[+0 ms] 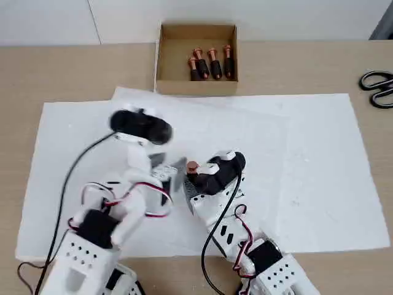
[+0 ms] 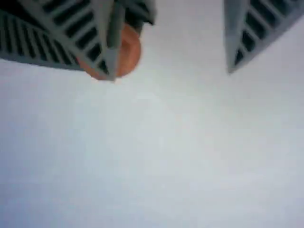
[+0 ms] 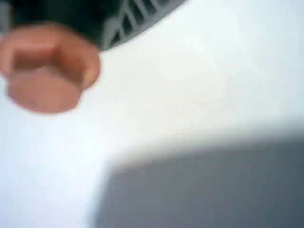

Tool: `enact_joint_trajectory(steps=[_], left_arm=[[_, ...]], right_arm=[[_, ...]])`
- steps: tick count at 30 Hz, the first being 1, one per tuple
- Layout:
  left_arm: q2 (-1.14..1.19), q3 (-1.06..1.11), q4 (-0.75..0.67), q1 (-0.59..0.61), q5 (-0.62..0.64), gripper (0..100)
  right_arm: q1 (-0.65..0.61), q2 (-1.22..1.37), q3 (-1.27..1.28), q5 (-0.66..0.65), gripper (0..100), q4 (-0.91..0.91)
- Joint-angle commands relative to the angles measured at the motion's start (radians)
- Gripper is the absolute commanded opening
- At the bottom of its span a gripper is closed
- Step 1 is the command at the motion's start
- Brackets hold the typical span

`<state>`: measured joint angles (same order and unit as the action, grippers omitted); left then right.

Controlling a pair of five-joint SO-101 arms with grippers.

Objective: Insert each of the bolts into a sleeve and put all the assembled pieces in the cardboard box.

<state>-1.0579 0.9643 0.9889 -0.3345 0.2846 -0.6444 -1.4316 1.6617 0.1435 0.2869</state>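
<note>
**Ana:** Bolt [image 1: 192, 167] number five: where is it sitting?

**Ben:** At the tip of the right gripper [image 1: 194, 176], over the white paper [image 1: 307, 160] near the middle of the table. Its copper head points toward the other arm. The right fingers look clamped on it. A dark sleeve [image 3: 57, 14] seems to wrap the shank just behind the head, but that close-up is blurred, so I can't tell if it is fully seated.

**Ana:** And the left gripper [image 2: 168, 73]?

**Ben:** Spread wide, with nothing between the fingers. The copper head is partly hidden by one of them.

**Ana:** The cardboard box [image 1: 158, 58]?

**Ben:** At the far edge of the paper, with four assembled pieces [image 1: 210, 63] lying side by side inside.

**Ana:** So how would you do this step well?

**Ben:** My reading is that seating comes first. If the head stands proud, press it straight along the axis while the right grip holds firm — no sideways shove. The left arm should be clear of the path before the carry. I'd pass over the near wall with room to spare and release low, in the free space beside the four — a drop could knock them about.
</note>
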Motion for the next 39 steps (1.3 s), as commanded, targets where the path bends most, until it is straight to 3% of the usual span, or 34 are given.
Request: enact_joint_trajectory(steps=[1, 5, 9, 13, 18, 22, 27, 39], left_arm=[[-0.012, -0.068, 0.011, 0.135, -0.011, 15], [-0.012, -0.062, 0.021, 0.328, -0.012, 15], [-0.012, -0.077, 0.124, 0.468, -0.103, 15], [-0.012, -0.139, 0.249, 0.657, -0.192, 15], [-0.012, -0.150, 0.301, 0.862, -0.399, 15], [-0.012, -0.150, 0.301, 0.925, -0.503, 15], [-0.012, -0.151, 0.302, 0.954, -0.516, 15], [-0.012, -0.168, 0.358, 0.954, -0.516, 15]], right_arm=[[0.028, -0.018, -0.032, 0.006, 0.5, -0.025], [0.114, -0.018, -0.029, 0.008, 0.4, -0.022], [0.193, -0.018, -0.043, 0.003, 0.4, 0.018], [0.314, -0.015, -0.166, 0.000, 0.4, 0.226], [0.463, -0.007, -0.427, -0.049, 0.4, 0.498], [0.490, 0.001, -0.608, -0.072, 0.4, 0.582], [0.490, 0.193, -0.776, -0.095, 0.4, 0.565], [0.398, 1.153, -1.359, -0.092, 0.4, 0.139]])
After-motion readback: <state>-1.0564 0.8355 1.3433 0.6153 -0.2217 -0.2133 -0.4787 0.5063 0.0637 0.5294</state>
